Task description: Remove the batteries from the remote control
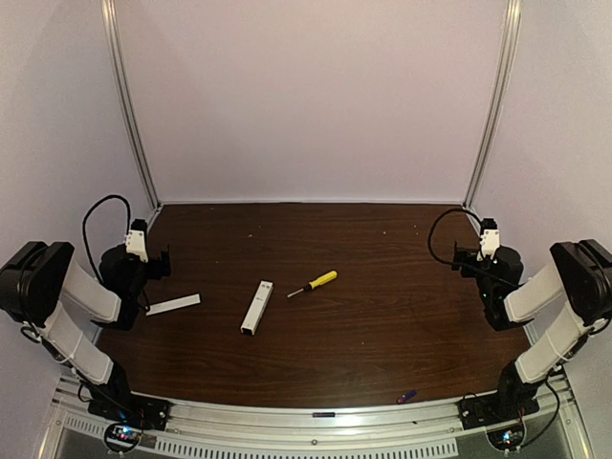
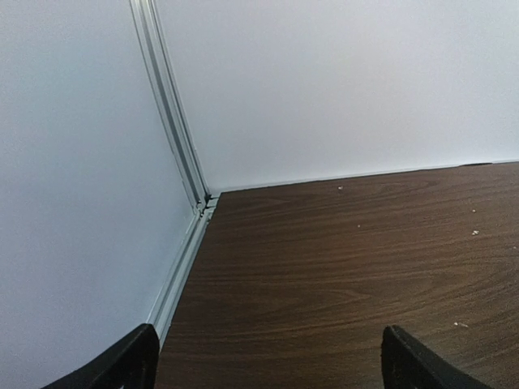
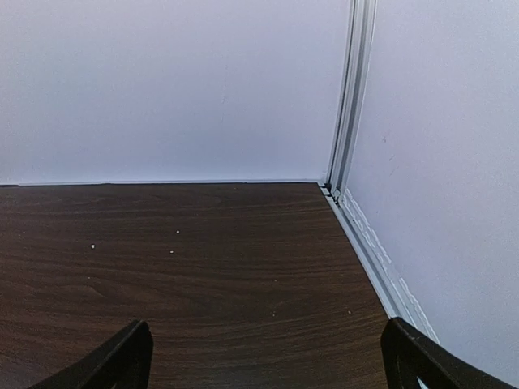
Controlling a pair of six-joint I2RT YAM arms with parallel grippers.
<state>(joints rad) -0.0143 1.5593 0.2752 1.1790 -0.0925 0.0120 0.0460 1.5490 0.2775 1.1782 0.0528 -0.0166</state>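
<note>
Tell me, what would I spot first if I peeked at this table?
The yellow-handled screwdriver jumps out first, lying in the middle of the dark brown table. Just left of it lies the white remote, and a flat white strip lies further left, near the left arm. A tiny blue battery sits all alone by the front edge, on the right.

The remote control [image 1: 256, 307] lay near the middle of the bench [image 1: 382, 249], pointing from the near edge toward the far edge. The screwdriver [image 1: 313, 283] lay just right of it and slightly farther back, not touching it. The cover [image 1: 173, 305] lay to its left, by the left edge. One battery [image 1: 407, 395] lay at the near edge, toward the right corner. My left gripper [image 2: 272, 361] faced the far left corner, and my right gripper [image 3: 272, 356] faced the far right corner.
</note>
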